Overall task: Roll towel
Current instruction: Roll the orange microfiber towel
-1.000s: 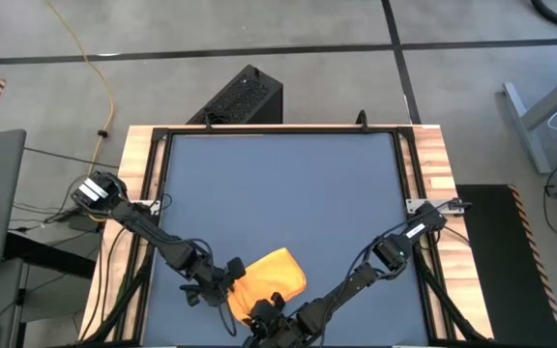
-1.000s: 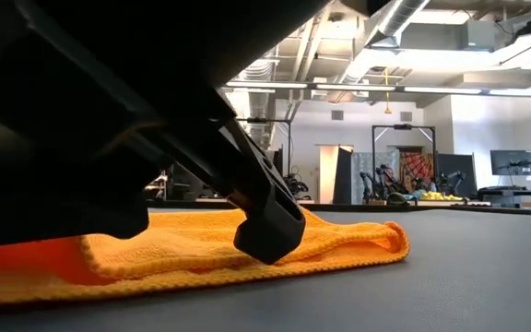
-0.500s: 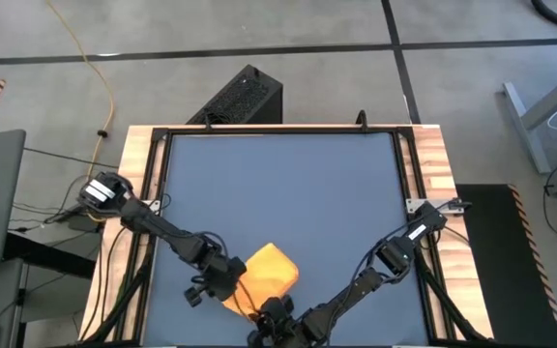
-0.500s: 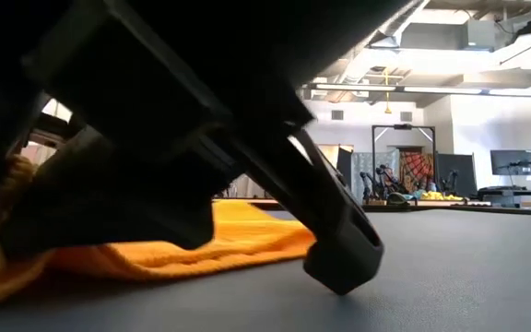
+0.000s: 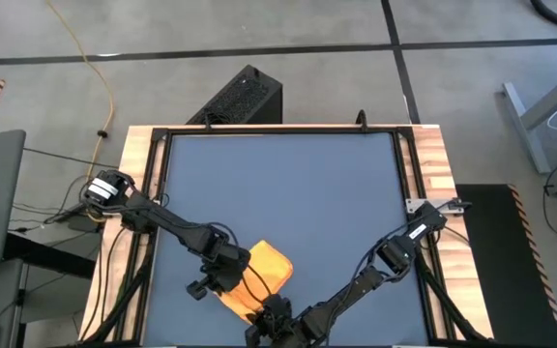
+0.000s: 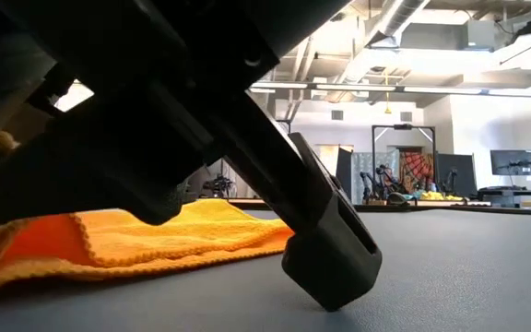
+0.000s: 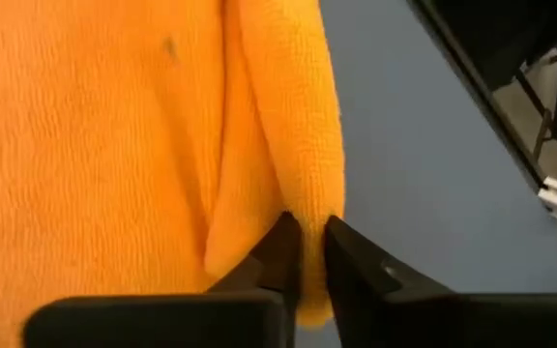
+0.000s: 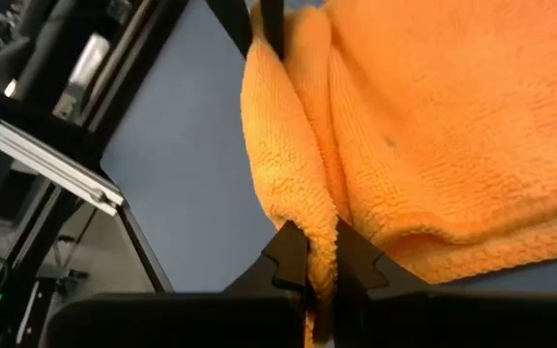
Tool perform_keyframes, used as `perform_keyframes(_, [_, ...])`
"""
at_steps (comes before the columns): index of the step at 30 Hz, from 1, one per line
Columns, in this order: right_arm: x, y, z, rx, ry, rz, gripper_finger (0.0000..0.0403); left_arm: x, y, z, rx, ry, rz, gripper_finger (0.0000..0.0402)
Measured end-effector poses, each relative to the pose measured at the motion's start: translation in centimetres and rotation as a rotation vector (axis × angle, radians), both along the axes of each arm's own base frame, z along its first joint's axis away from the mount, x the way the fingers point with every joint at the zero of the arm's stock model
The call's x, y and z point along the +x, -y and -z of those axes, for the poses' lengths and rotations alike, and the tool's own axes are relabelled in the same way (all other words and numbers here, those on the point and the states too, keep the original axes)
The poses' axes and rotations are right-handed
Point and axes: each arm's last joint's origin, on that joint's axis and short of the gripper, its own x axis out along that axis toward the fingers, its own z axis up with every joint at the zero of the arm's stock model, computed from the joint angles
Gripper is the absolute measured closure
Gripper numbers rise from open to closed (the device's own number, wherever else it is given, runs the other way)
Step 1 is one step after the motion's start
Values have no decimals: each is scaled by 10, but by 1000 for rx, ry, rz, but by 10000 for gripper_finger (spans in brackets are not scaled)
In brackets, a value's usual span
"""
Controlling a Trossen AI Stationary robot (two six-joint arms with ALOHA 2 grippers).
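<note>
High view, towel: We see the yellow towel [image 5: 259,275] bunched up near the front edge of the blue worktop [image 5: 288,184], a bit left of the middle.
High view, left gripper: Our left gripper [image 5: 228,275] is right on the left side of the towel.
High view, right gripper: Our right gripper [image 5: 271,311] is at the front corner of the towel, close to the worktop's front edge.
High view, around the worktop: A black box [image 5: 240,97] sits on the floor behind the worktop, and a yellow cable [image 5: 90,63] runs across the floor.
Low view, towel: We see the towel [image 6: 155,235] lying low on the worktop [image 6: 450,277], with its edge folded over.
Low view, arm: A big dark arm part [image 6: 325,254] fills much of this picture, and its tip is down on the worktop just beside the towel. We cannot tell which arm it is.
Left wrist view, fingers: The left gripper [image 7: 306,242] has its fingers [image 7: 280,253] pinched on a fold of the towel [image 7: 114,145], with blue worktop [image 7: 424,184] next to it.
Right wrist view, fingers: The right gripper [image 8: 319,253] has its fingers [image 8: 288,256] pinched on a hanging edge of the towel [image 8: 433,126]. The cloth is squeezed between them.
Right wrist view, other things: We see blue worktop [image 8: 196,184] and the metal frame [image 8: 51,164] at its side.
</note>
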Motion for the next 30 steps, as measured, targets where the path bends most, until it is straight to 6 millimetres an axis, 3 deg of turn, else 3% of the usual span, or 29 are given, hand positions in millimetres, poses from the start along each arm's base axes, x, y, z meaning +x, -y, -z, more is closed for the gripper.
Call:
perform_keyframes(7, [6, 9, 1, 25, -48, -23, 365, 8, -4, -12, 16, -2, -14, 281])
perform_keyframes(12, [6, 11, 2, 32, -54, -10, 365, 9, -8, -28, 57, -64, 19, 247])
perform_keyframes(21, [4, 10, 4, 14, -39, 30, 366, -18, 6, -30, 87, 18, 38, 253])
perform_keyframes(25, [3, 10, 4, 11, -38, 31, 366, -35, 7, -47, 127, 171, -17, 276])
perform_keyframes(30, [3, 10, 4, 7, -39, 29, 365, -56, 19, -61, 53, 440, -63, 299])
